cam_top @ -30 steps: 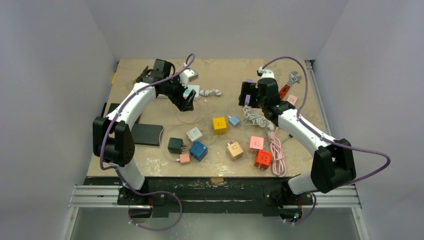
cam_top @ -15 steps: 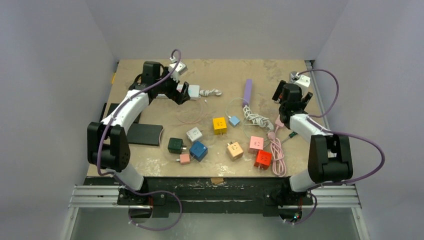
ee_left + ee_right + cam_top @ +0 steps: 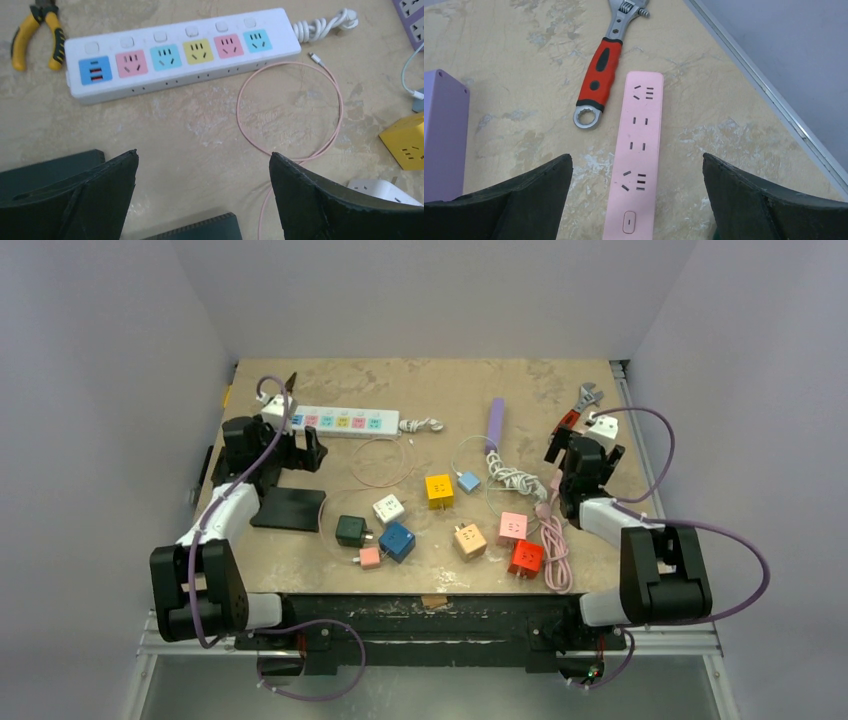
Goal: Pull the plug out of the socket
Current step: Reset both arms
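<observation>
A white power strip (image 3: 340, 422) with several coloured sockets lies at the back left, and in the left wrist view (image 3: 175, 50) all of its sockets are bare. No plug shows in any strip. My left gripper (image 3: 305, 448) is open and empty, low over the table in front of that strip (image 3: 202, 157). My right gripper (image 3: 583, 452) is open and empty at the right, above a pink power strip (image 3: 636, 150) whose sockets are bare too. A purple strip (image 3: 495, 423) lies between the arms.
A red-handled wrench (image 3: 604, 65) lies beside the pink strip. Yellow-handled pliers (image 3: 40, 30) lie left of the white strip. A black pad (image 3: 288, 508) is at the left. Several coloured cube sockets, such as the yellow one (image 3: 439, 489), and coiled cables (image 3: 510, 478) fill the middle and front.
Both arms have drawn back from the middle of the table to its sides. The left gripper has left the white strip, which now lies uncovered. The right gripper has moved right and down.
</observation>
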### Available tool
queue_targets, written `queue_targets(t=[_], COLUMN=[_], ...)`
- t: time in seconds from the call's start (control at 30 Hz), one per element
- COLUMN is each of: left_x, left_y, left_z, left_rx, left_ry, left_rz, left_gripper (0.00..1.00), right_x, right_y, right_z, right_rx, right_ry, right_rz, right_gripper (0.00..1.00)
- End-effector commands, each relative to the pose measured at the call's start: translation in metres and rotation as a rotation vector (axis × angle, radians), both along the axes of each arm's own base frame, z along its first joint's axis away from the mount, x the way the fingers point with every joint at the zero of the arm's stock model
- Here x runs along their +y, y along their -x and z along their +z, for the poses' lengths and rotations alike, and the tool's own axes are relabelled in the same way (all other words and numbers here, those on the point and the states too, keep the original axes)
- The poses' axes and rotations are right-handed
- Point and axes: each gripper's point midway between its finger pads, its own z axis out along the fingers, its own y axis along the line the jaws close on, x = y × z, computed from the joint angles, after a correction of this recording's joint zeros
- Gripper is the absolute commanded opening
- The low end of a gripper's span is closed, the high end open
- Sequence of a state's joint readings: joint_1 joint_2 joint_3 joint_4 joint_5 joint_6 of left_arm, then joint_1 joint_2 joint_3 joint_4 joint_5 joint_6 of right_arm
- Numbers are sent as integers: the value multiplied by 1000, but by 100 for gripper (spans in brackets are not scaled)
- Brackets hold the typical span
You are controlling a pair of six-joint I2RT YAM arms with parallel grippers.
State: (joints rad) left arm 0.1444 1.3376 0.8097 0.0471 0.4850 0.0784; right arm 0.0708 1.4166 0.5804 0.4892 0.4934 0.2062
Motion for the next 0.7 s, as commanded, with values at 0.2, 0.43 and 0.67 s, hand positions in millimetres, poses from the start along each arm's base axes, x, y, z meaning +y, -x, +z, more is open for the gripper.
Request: queue_targets(t=[0.2, 0.43, 0.67], left_x=[14, 13, -2], left_y=[7, 9, 20], left_z=[-4, -25, -37], left_rx=[-196, -263, -315], left_ry=[45, 44, -44], left_rz=[146, 144, 105], left_gripper=[100, 100, 100], right_x=[-6, 8, 31], right_y=[2, 4, 39], right_z=[1, -4, 8], right_rx=[-101, -137, -347], right_ry=[4, 70, 129], right_rz=[-25, 21, 154], right_gripper=[96, 99, 99])
